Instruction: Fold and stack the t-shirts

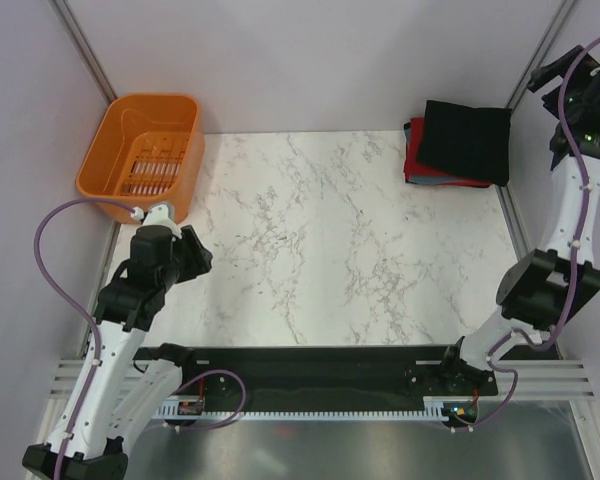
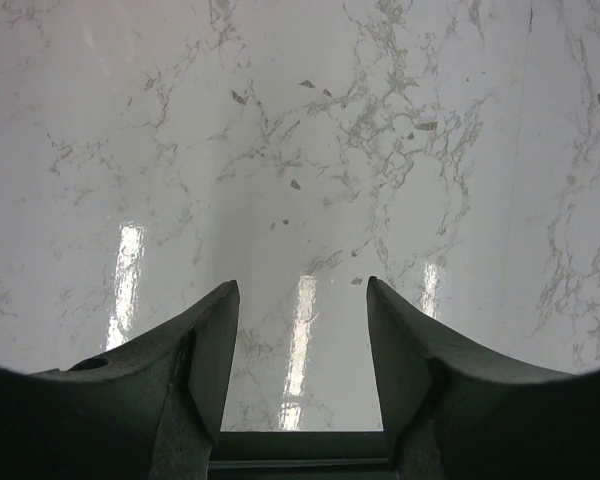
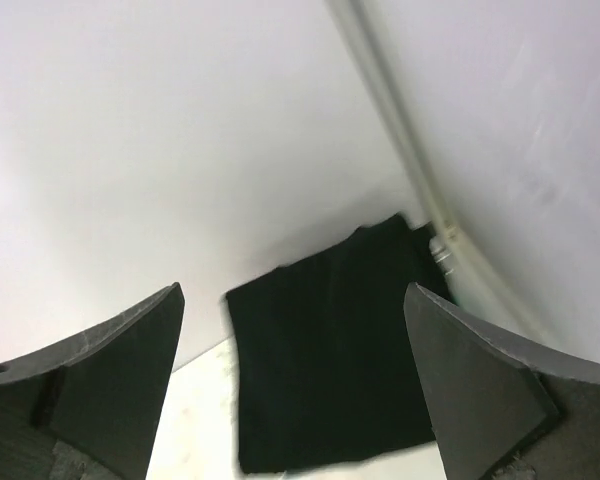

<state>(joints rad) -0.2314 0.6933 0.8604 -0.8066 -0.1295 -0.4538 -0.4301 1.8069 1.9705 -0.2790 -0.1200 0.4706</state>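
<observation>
A folded black t-shirt (image 1: pixel 468 140) lies on top of a stack at the table's far right corner, with a red t-shirt (image 1: pixel 412 160) and a grey-blue one (image 1: pixel 450 182) showing at the stack's left and near edges. The black shirt also shows in the right wrist view (image 3: pixel 330 360). My right gripper (image 3: pixel 292 300) is open and empty, raised above and to the right of the stack. My left gripper (image 2: pixel 298 292) is open and empty over bare marble at the near left; in the top view it sits beside the basket (image 1: pixel 195 255).
An orange plastic basket (image 1: pixel 120 135) stands at the far left corner. The marble table (image 1: pixel 320 240) is flanked by grey walls and metal posts (image 1: pixel 90 50). A black rail (image 1: pixel 310 365) runs along the near edge.
</observation>
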